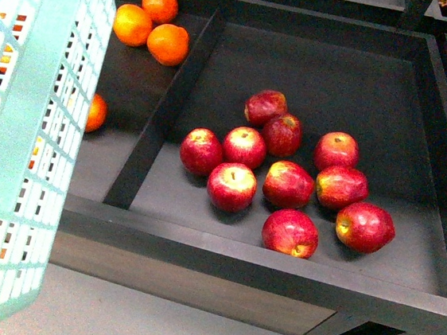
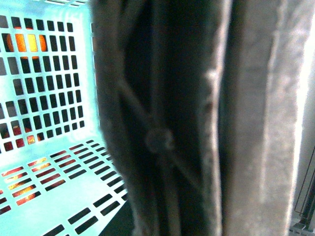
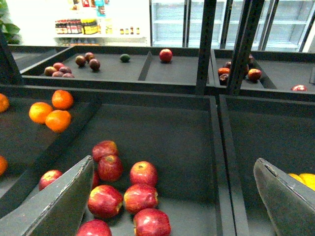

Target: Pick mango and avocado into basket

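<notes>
Teal plastic basket (image 1: 25, 155) hangs at the robot's left, nothing seen inside; whether the left gripper (image 2: 167, 137) is clamped cannot be told; black display bin (image 1: 321, 74) holds red apples (image 1: 290, 184); right gripper (image 3: 174, 164) hovers over them, jaws spread and empty; yellow mango (image 3: 304, 179) peeks from the neighbouring bin, a likely avocado (image 3: 125, 58) lies in a far one; neither fruit yet picked; next comes, by judgement, a reach toward the mango.

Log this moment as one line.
right fingers: open, empty, apples ahead | avocado: in back bin | basket: at left
</notes>
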Robot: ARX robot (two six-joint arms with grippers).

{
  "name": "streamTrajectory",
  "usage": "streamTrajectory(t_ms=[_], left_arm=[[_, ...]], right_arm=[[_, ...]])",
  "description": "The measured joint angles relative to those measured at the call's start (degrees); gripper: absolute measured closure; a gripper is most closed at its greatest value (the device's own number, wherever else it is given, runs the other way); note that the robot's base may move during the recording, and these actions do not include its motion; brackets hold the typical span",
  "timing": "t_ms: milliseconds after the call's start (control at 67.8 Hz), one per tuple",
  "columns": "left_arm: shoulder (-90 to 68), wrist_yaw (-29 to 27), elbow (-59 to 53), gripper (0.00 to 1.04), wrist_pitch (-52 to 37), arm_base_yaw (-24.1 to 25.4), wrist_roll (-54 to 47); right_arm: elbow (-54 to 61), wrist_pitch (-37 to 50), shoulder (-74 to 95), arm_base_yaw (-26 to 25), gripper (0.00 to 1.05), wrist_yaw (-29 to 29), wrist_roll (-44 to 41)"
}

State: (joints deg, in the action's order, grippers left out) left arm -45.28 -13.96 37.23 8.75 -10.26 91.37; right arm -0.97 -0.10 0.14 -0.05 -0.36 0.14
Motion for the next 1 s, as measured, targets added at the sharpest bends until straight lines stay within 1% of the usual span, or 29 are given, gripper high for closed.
streamTrajectory(t_ms=[88,103,118,177,192,206,251,295,428,516,605,826,1003], left_arm=[[-0.02,1.57,0.00,0.91,0.02,-0.09,0.17],[-0.76,4.66,0.90,0.91,2.64,0.31,-1.33],[-1.77,7.48,2.40,0.91,6.40,0.42,-2.86],[-5.75,13.44,6.88,0.91,14.32,-0.04,-13.11],[-6.51,14.05,7.50,0.91,14.88,-0.31,-14.80],[-8.79,15.30,8.94,0.91,15.34,-1.49,-18.56],[-13.55,16.55,11.45,0.91,14.69,-4.50,-25.79],[-16.74,16.76,13.05,0.91,13.90,-6.60,-28.13],[-26.75,14.62,21.09,0.91,12.13,-12.35,-33.86],[-33.40,15.69,28.17,0.91,11.45,-17.14,-36.44],[-37.88,16.98,32.04,0.92,11.08,-20.83,-37.35],[-44.98,18.51,36.02,0.92,9.88,-26.80,-37.44],[-46.12,19.12,38.47,0.92,7.93,-30.51,-37.59]], right_arm=[[0.00,0.00,0.00,0.00,0.09,0.15,0.00],[0.00,0.00,0.00,0.00,0.09,0.17,0.00],[0.00,0.00,0.00,0.00,0.09,0.17,0.00],[0.00,0.00,0.00,0.00,0.09,0.17,0.00],[0.00,0.00,0.00,0.00,0.09,0.17,0.00],[0.00,0.00,-0.02,0.00,0.09,0.17,0.00],[0.00,0.00,0.02,0.00,0.09,0.17,0.00],[0.00,0.00,0.00,0.00,0.09,0.17,0.00],[0.00,0.00,0.00,0.00,0.09,0.22,0.00],[0.00,0.00,0.00,0.00,0.09,0.17,0.00],[0.00,0.00,0.00,0.00,0.09,0.17,0.00],[0.00,0.00,0.00,0.00,0.09,0.20,0.00],[0.00,0.00,0.00,0.00,0.09,0.20,0.00]])
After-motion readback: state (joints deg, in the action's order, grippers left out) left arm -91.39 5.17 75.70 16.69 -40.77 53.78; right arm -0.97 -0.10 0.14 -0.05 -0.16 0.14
